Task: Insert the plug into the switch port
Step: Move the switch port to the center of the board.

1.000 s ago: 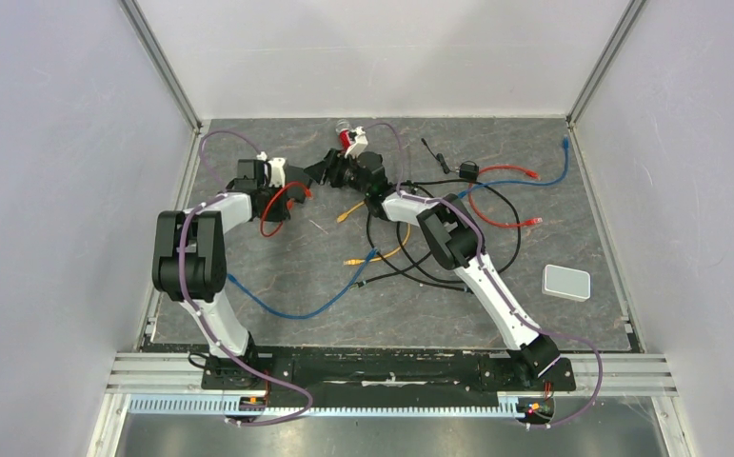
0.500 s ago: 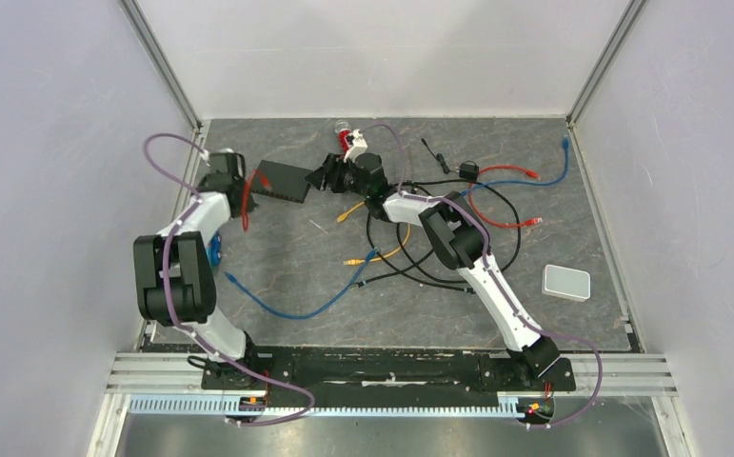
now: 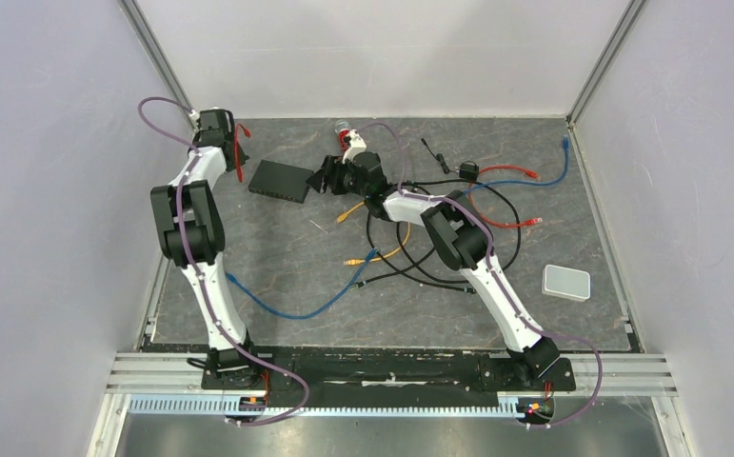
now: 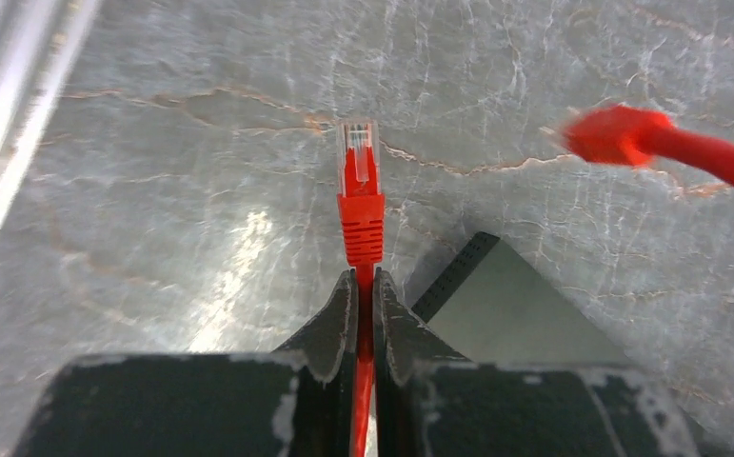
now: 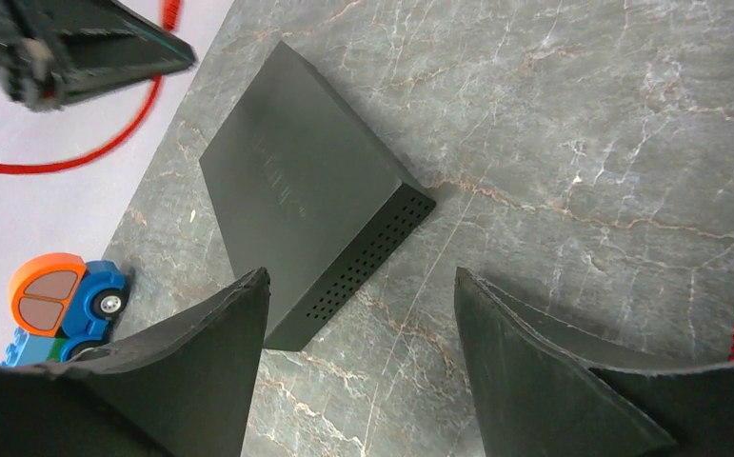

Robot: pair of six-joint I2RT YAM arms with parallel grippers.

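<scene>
My left gripper [image 4: 364, 278] is shut on a red cable just behind its plug [image 4: 361, 195], whose clear tip points forward over the bare table. From the top view this gripper [image 3: 216, 124] sits at the back left corner, left of the flat black switch box [image 3: 281, 181]. One corner of the box [image 4: 505, 305] lies right of the fingers. My right gripper [image 5: 361, 284] stands open just off the box's [image 5: 296, 181] perforated short side, touching nothing. The switch ports show in a row along the box's long front side.
A blue and orange toy car [image 5: 58, 303] sits by the left wall near the box. Black, yellow, blue and red cables [image 3: 420, 238] tangle around the right arm. A white box [image 3: 566, 282] lies at the right. A second red plug [image 4: 620, 133] hangs nearby.
The left arm has swung left and back to the far corner with the red cable, uncovering the black box. The right gripper has stayed by the box, its jaws slightly wider.
</scene>
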